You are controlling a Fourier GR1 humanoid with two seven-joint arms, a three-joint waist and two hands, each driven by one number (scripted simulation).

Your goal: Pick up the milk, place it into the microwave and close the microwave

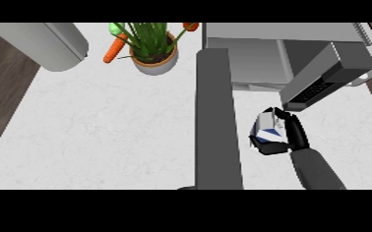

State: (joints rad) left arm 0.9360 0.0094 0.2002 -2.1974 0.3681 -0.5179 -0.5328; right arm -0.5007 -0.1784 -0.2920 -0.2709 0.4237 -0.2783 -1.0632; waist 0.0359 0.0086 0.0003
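Observation:
The milk (266,130) is a small white and blue carton. My right hand (294,133) is curled round it just in front of the microwave (247,61), whose cavity stands open. A dark panel with a keypad (320,82) slants down right above the carton. A long grey slab (216,123), which looks like the open microwave door, runs from the microwave's left front corner down to the lower edge of the view, left of the carton. My left hand does not show.
A potted green plant (154,49) stands at the back, with an orange carrot (114,49) to its left and a round orange-red thing to its right. A grey rounded appliance (51,44) sits at the back left. The counter (109,128) ends at the left on dark floor (13,88).

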